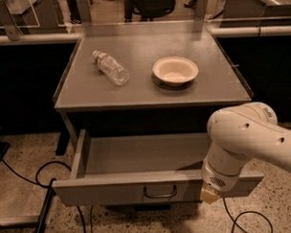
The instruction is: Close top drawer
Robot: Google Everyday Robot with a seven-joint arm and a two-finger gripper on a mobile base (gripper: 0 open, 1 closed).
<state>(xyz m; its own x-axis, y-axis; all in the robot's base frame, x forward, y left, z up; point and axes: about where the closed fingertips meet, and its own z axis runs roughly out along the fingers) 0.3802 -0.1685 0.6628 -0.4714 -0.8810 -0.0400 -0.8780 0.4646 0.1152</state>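
The top drawer point(137, 156) is pulled far out from under the table point(216, 87). Its long side runs left to right, and its front panel is the part nearest the camera. The gripper point(209, 195) is low down at the right part of that front panel, touching it or just in front of it (I cannot tell which). The little dark handle point(160, 191) is just to the left of the gripper, in the middle of the panel. The rest of the drawer lies behind the gripper and off to its left, toward the dark gap under the table.

I cannot tell if the gripper is open or closed, because the fat white arm point(247, 139) covers most of it. Only a small yellowish tip shows. The arm comes in from the right and bends down by the panel.

To shut the drawer, I think the gripper must push the panel straight back. It is off to one side, so the drawer might twist a bit as it slides.

Far behind the gripper, up on the table, a bottle point(110, 68) lies on its side and a bowl point(175, 71) sits to its right.
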